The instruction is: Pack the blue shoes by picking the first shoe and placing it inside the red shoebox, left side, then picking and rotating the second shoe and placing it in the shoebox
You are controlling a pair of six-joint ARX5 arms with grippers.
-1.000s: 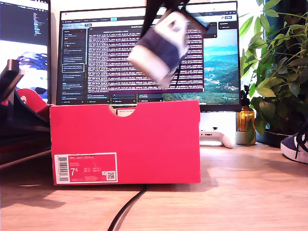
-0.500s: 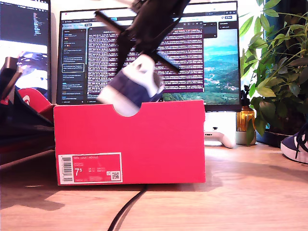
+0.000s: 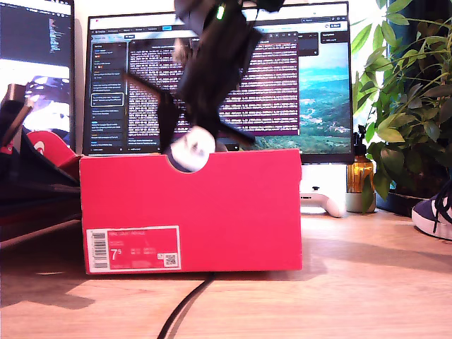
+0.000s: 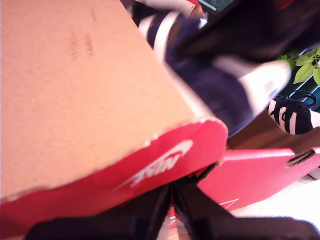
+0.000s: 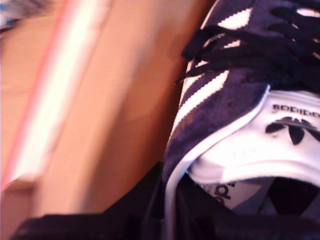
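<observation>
Wooden surface (image 3: 353, 282) up front, lit monitor (image 3: 282, 85) behind, and all eyes on the first shoe (image 3: 191, 150): its white heel shows right in the half-round notch of the red shoebox (image 3: 212, 212), at about twelve o'clock from the box's middle in the exterior view, the rest of it hidden behind the front wall. So it sits partly inside, toe end out of sight, and whether it touches the floor of the box I cannot tell. My second tool (image 5: 170, 195) is pinching that shoe at the collar, fingers pressed onto the white lining, with brown cardboard close alongside. The dark arm (image 3: 212, 70) hangs over the box at twelve o'clock in the exterior view. My first tool (image 4: 172, 192) looks pressed together on the rim of the red lid (image 4: 165, 160), swoosh side showing, holding it back, though that view is blurred. The second shoe (image 3: 432, 215) waits well apart at three o'clock in the exterior view, on the surface below the plant (image 3: 409, 92). Judgement: this is step one, placement of the first shoe, nearly done. Next move calls for lowering until the sole seats flat against one side wall, then spreading the fingers and lifting straight out without dragging the laces, leaving room for its partner, which will need turning end for end
</observation>
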